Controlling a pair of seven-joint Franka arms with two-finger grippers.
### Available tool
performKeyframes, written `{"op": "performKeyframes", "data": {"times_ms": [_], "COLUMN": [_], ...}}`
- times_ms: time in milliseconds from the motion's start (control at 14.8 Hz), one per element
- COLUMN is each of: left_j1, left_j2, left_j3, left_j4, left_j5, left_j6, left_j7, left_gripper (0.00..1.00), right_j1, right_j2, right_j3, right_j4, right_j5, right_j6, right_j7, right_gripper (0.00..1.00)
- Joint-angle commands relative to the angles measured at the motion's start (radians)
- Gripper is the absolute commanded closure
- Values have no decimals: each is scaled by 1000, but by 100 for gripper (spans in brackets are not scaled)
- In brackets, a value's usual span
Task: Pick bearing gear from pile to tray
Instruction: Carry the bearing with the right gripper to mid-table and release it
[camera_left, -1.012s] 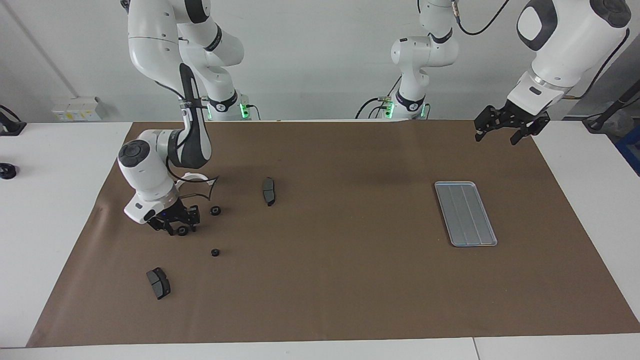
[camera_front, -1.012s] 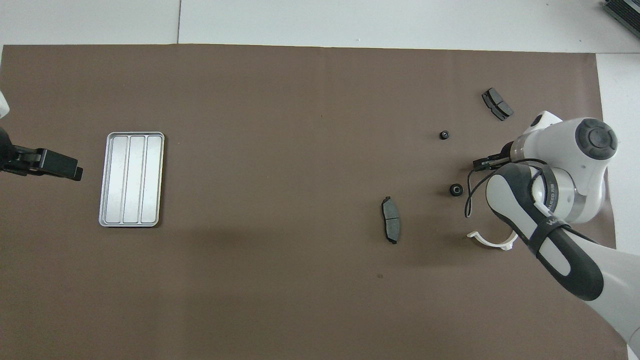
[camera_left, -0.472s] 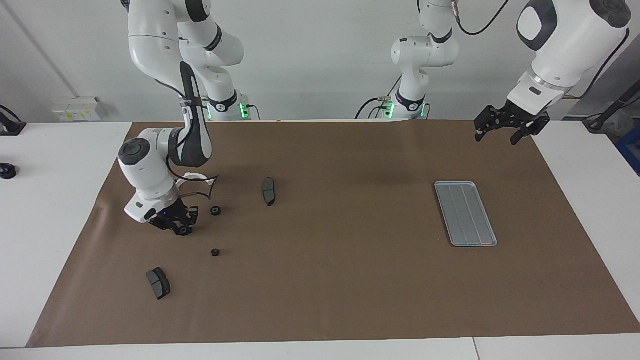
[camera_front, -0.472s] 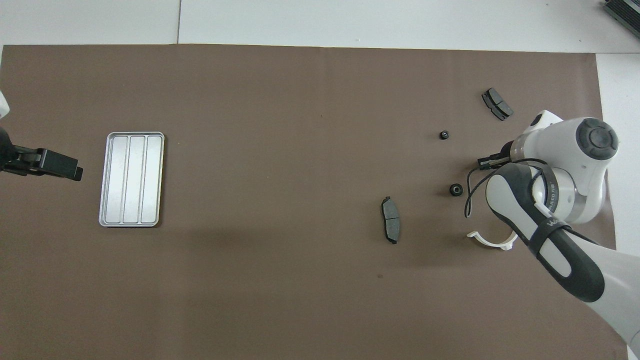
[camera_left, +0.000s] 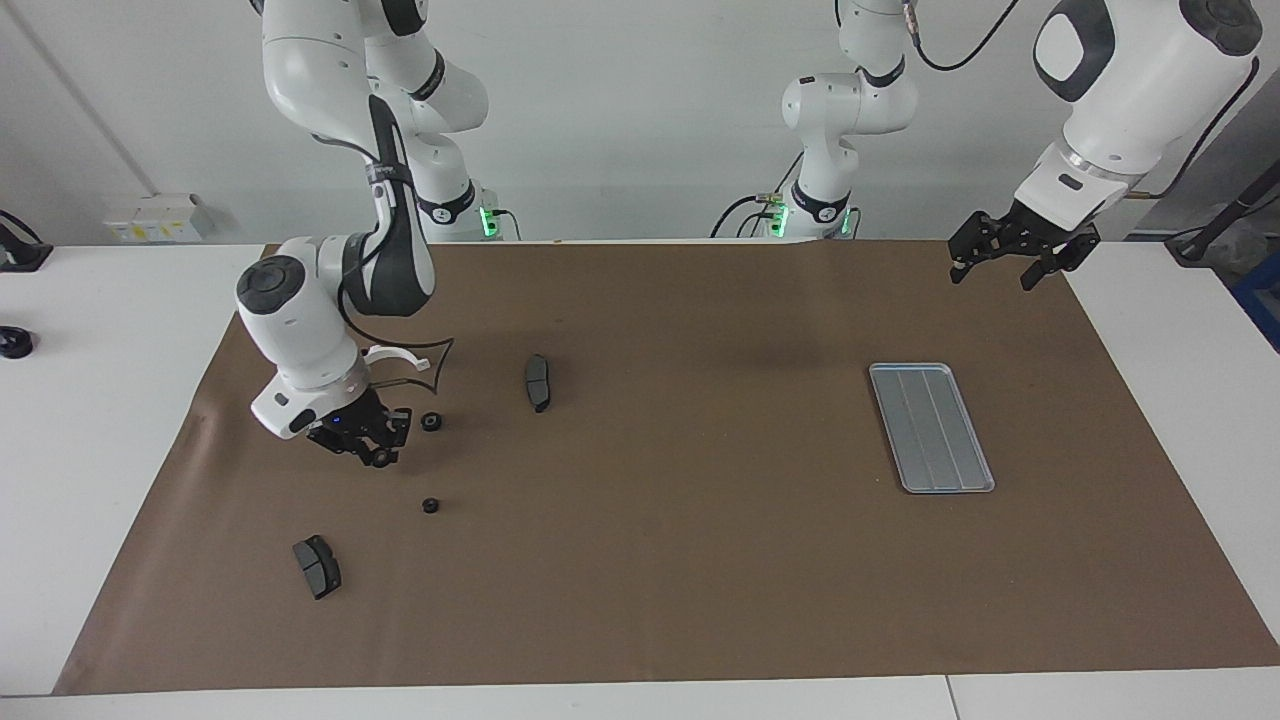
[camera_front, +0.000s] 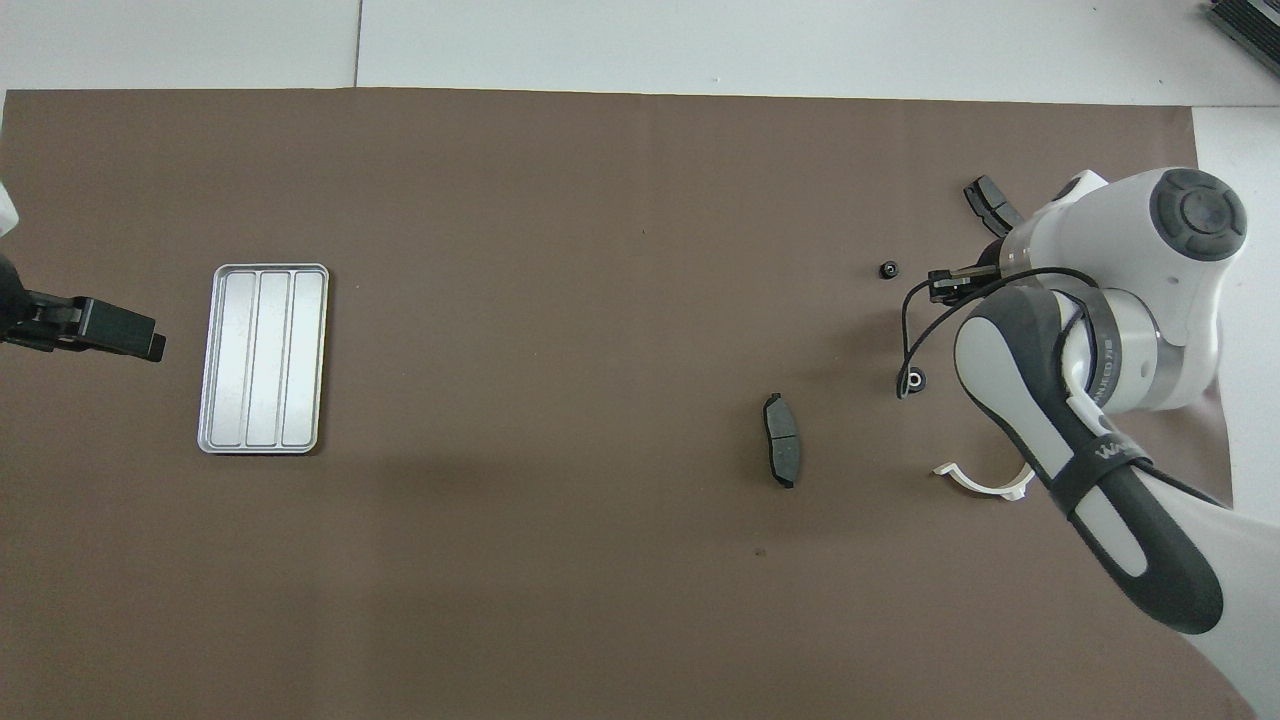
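My right gripper (camera_left: 377, 456) is shut on a small black bearing gear (camera_left: 382, 461) and holds it just above the brown mat, over the pile. In the overhead view the right gripper (camera_front: 942, 285) hides that gear. Two more black gears lie on the mat: one (camera_left: 431, 422) (camera_front: 912, 380) beside the gripper, the other (camera_left: 430, 505) (camera_front: 887, 269) farther from the robots. The silver grooved tray (camera_left: 930, 427) (camera_front: 263, 358) lies bare toward the left arm's end. My left gripper (camera_left: 1010, 265) (camera_front: 140, 340) waits open in the air beside the tray, over the mat's edge.
A white half-ring bracket (camera_left: 395, 352) (camera_front: 985, 485) lies under the right arm. One dark curved pad (camera_left: 537, 382) (camera_front: 781, 440) lies toward the mat's middle. Another pad (camera_left: 317, 566) (camera_front: 990, 205) lies farthest from the robots. A black cable (camera_left: 425, 375) loops from the right wrist.
The right gripper closed on the gear that lay between its fingers, then rose with it and shifted slightly toward the mat's middle. The left arm has not moved.
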Motion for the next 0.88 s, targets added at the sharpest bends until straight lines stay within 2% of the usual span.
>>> {"op": "performKeyframes", "data": {"times_ms": [0, 135, 270, 337, 607, 742, 810], "left_j1": [10, 10, 10, 10, 10, 10, 10], "left_j2": [-29, -29, -29, -28, -28, -29, -29], "left_j3": [-9, -9, -9, -9, -9, -9, -9], "left_j4": [-35, -35, -36, -36, -36, -36, -36], "left_j5": [21, 21, 21, 21, 21, 21, 21], "left_j6": [22, 22, 22, 22, 22, 22, 22], "left_j7": [8, 8, 8, 8, 8, 8, 8], "left_gripper": [0, 0, 0, 0, 0, 0, 0], "right_j1": [120, 192, 271, 311, 436, 470, 486], "right_j2": [7, 22, 71, 105, 327, 399, 409], "right_j3": [2, 2, 2, 2, 2, 2, 2], "right_j4": [48, 80, 135, 172, 403, 477, 476], "right_j5": [20, 20, 23, 14, -30, -57, -57], "right_j6": [-20, -11, 20, 29, 28, 31, 39], "right_j7": [198, 320, 442, 510, 758, 849, 856], "right_gripper": [100, 100, 100, 100, 100, 100, 100]}}
